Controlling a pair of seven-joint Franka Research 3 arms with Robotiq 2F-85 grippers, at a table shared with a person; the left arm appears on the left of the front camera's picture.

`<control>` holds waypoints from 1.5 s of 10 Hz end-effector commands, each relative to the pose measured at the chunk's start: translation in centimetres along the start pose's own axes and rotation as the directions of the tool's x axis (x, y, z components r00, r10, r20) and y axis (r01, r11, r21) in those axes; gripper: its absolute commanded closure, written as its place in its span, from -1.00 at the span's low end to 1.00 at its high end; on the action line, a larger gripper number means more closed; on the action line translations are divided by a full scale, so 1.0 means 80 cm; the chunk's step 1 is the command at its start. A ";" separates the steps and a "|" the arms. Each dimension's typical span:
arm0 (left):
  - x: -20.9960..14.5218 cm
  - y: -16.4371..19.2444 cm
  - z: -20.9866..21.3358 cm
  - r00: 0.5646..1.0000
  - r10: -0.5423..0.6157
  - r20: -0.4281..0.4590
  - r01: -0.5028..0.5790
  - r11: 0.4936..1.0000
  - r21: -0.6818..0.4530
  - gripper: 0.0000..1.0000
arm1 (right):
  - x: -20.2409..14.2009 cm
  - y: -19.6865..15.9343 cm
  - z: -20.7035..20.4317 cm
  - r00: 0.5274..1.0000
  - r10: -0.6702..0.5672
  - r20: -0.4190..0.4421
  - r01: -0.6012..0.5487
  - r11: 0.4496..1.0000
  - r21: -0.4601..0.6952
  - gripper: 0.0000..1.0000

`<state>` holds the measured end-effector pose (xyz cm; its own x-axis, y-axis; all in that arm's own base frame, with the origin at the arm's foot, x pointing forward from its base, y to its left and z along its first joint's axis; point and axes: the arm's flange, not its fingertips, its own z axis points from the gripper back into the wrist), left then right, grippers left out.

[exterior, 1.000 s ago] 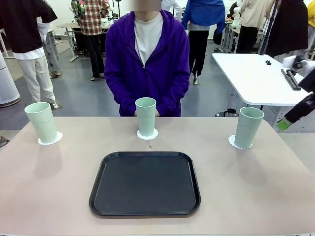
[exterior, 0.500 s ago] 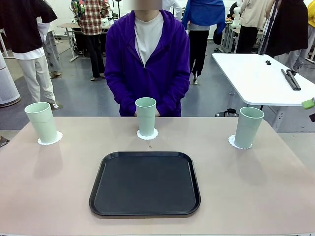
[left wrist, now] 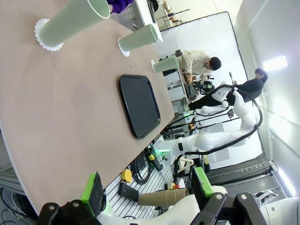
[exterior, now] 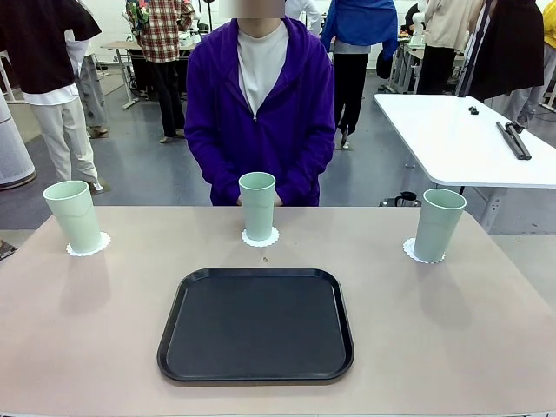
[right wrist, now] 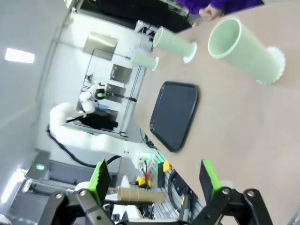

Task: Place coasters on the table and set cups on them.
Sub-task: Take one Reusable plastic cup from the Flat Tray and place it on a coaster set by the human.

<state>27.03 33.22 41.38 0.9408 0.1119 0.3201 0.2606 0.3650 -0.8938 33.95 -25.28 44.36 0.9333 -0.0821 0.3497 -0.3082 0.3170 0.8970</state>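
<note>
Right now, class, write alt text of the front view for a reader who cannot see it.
Three cups stand upright on coasters along the far side of the table, left, middle and right. A black tray lies nearer, bare. A person in a purple top stands behind the middle cup.

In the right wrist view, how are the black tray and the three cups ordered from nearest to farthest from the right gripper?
From the right gripper, whose jaws stand open:
1. The cup on the robot's right, large at the upper right, on its coaster.
2. The black tray, in the middle of the view.
3. The middle cup, beyond the tray, near the person's hand.
4. The cup on the robot's left, smallest, at the table's far end.
</note>
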 end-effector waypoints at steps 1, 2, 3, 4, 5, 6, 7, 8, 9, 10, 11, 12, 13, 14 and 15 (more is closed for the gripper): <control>-0.001 -0.002 0.003 1.000 -0.003 0.004 0.003 1.000 -0.003 -1.00 | -0.002 -0.020 0.030 0.999 -0.003 -0.033 0.003 1.000 -0.007 -1.00; -0.001 -0.002 0.003 1.000 -0.003 0.004 0.003 1.000 -0.003 -1.00 | -0.010 -0.024 0.038 0.999 0.009 -0.049 -0.009 1.000 0.003 -1.00; -0.001 -0.002 0.003 1.000 -0.003 0.004 0.003 1.000 -0.003 -1.00 | -0.017 -0.021 0.039 0.997 0.058 -0.041 -0.056 0.997 0.045 -1.00; -0.001 -0.002 0.003 1.000 -0.003 0.004 0.003 1.000 -0.003 -1.00 | -0.017 -0.021 0.039 0.997 0.058 -0.041 -0.056 0.997 0.045 -1.00; -0.001 -0.002 0.003 1.000 -0.003 0.004 0.003 1.000 -0.003 -1.00 | -0.016 -0.020 0.037 0.997 0.064 -0.034 -0.063 0.997 0.048 -1.00; -0.001 -0.002 0.003 1.000 -0.003 0.004 0.003 1.000 -0.003 -1.00 | -0.013 -0.022 0.028 1.000 -0.001 -0.010 0.001 1.000 0.020 -1.00; -0.001 -0.002 0.003 1.000 -0.003 0.004 0.003 1.000 -0.003 -1.00 | -0.013 -0.022 0.028 1.000 -0.001 -0.010 0.001 1.000 0.020 -1.00; -0.001 -0.002 0.003 1.000 -0.003 0.004 0.003 1.000 -0.003 -1.00 | -0.013 -0.022 0.028 1.000 -0.001 -0.010 0.001 1.000 0.020 -1.00; -0.001 -0.002 0.003 1.000 -0.003 0.004 0.003 1.000 -0.003 -1.00 | -0.013 -0.022 0.028 1.000 -0.001 -0.010 0.001 1.000 0.020 -1.00; -0.001 -0.002 0.003 1.000 -0.003 0.004 0.003 1.000 -0.003 -1.00 | -0.013 -0.022 0.028 1.000 -0.001 -0.010 0.001 1.000 0.020 -1.00; -0.001 -0.002 0.003 1.000 -0.003 0.004 0.003 1.000 -0.003 -1.00 | -0.013 -0.022 0.028 1.000 -0.001 -0.010 0.001 1.000 0.020 -1.00; -0.001 -0.002 0.003 1.000 -0.003 0.004 0.003 1.000 -0.003 -1.00 | -0.013 -0.022 0.028 1.000 -0.001 -0.010 0.001 1.000 0.020 -1.00; -0.001 -0.002 0.003 1.000 -0.003 0.004 0.003 1.000 -0.003 -1.00 | -0.013 -0.022 0.028 1.000 -0.001 -0.010 0.001 1.000 0.020 -1.00; -0.001 -0.002 0.003 1.000 -0.003 0.004 0.003 1.000 -0.003 -1.00 | -0.013 -0.022 0.028 1.000 -0.001 -0.010 0.001 1.000 0.020 -1.00; -0.001 -0.002 0.003 1.000 -0.003 0.004 0.003 1.000 -0.003 -1.00 | -0.013 -0.022 0.028 1.000 -0.001 -0.010 0.001 1.000 0.020 -1.00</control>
<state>27.04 33.22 41.39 0.9407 0.1117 0.3202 0.2609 0.3652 -0.8936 33.05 -27.85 43.04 0.9309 -0.0616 0.3600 -0.3285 0.2896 0.8990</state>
